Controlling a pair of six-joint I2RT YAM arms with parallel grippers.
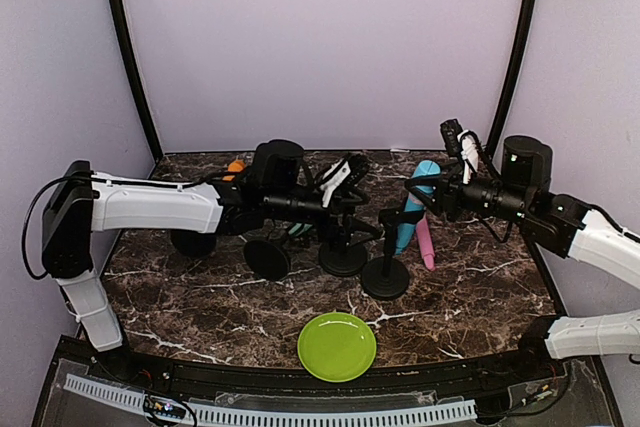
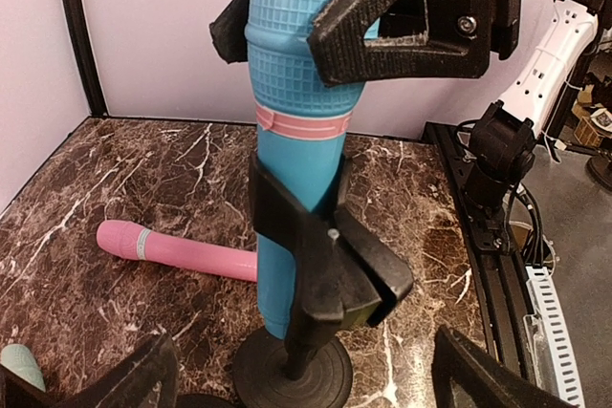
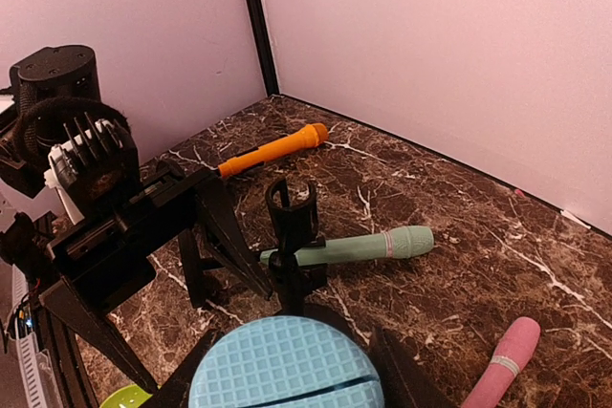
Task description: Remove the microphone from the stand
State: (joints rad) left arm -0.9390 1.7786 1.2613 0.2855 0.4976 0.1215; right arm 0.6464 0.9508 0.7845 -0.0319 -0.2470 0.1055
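The blue microphone [image 2: 287,140] sits upright in its stand [image 2: 325,279] on the bench [image 2: 115,179], its head clamped by the right pincer [image 2: 296,31], presumably to lift it free, while the left pincer [image 2: 301,379], spread wide, faces the stand's foot, likely to steady it.

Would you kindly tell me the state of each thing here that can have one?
Blue microphone: clipped in the stand, head gripped.
Right gripper: shut on the blue microphone.
Left gripper: open, holding nothing.
Nearby stand: clip empty.
Pink microphone: lying on the table.
Orange microphone: lying flat.
Mint microphone: lying flat.
Green plate: empty.
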